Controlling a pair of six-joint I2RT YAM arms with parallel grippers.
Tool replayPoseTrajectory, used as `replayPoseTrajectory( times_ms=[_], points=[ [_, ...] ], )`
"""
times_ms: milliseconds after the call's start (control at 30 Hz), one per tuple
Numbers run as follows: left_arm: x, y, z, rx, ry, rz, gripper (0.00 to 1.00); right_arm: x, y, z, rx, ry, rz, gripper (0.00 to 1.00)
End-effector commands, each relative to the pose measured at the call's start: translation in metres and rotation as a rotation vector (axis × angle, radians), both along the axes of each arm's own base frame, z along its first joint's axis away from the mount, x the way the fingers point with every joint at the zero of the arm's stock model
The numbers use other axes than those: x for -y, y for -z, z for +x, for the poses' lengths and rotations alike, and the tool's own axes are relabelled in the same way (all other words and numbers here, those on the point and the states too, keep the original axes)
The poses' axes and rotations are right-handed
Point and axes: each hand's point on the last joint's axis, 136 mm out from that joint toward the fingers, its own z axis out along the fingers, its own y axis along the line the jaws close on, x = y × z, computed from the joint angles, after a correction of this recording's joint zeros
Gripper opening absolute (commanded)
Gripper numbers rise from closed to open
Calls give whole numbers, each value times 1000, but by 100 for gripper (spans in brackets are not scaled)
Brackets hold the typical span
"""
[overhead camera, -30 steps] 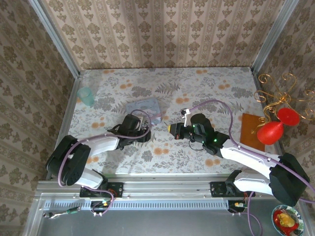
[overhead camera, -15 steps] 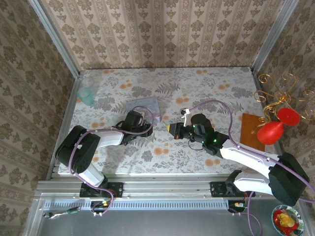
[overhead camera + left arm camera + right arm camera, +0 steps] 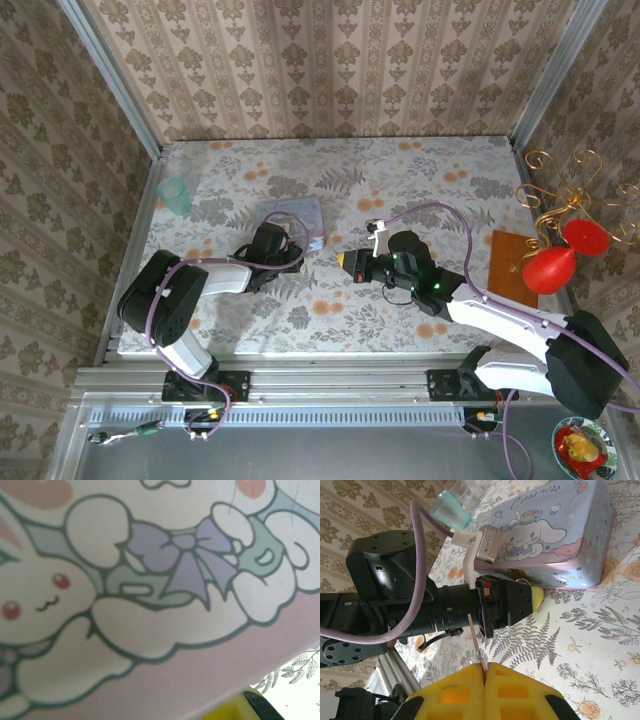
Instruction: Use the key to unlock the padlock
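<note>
Top external: left gripper (image 3: pixel 284 243) has pushed in against the near edge of the Cinnamoroll box (image 3: pixel 293 213), left of table centre. A second ago it sat short of the box, closer to the table's front edge. Right gripper (image 3: pixel 348 262) hasn't moved, parked right of the box.

Left wrist cam is point-blank on the box's printed wall, one yellow fingertip (image 3: pixel 240 709) at the bottom. Can't tell if those jaws have hold of anything.

Right wrist: pads clamped flat on a thin metal blade (image 3: pixel 476 632) seen edge-on, which reads as the key.

Padlock: can't pick it out for sure. A small metal bit (image 3: pixel 519 573) on the box's lower edge, just by the left fingertip, may be it.

My read: left is going for a hold on the lock, and the key isn't presented yet.
</note>
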Motion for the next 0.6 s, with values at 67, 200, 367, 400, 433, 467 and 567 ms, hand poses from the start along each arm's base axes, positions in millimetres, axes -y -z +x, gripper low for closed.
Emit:
replayPoseTrajectory(
  times_ms=[67,200,367,400,433,467,567],
  points=[
    [7,-17,-2,-2,-8,-103,9,-1,8,2,-17,3,2,0],
    [16,-22,-14,-98,-9,-198,7,-4,20,1,-66,-4,-8,0],
    [25,-34,-31,-256,-6,-356,5,-15,42,-3,-193,-61,10,0],
    [25,-36,-33,-267,-6,-384,5,-16,47,-2,-227,-72,15,0],
    [25,-39,-35,-279,-10,-415,5,-18,52,-3,-258,-90,20,0],
    [24,-41,-37,-290,-12,-438,5,-20,54,-3,-275,-103,25,0],
    [27,-52,-41,-309,5,-492,5,-27,70,-3,-332,-130,21,0]
  ],
)
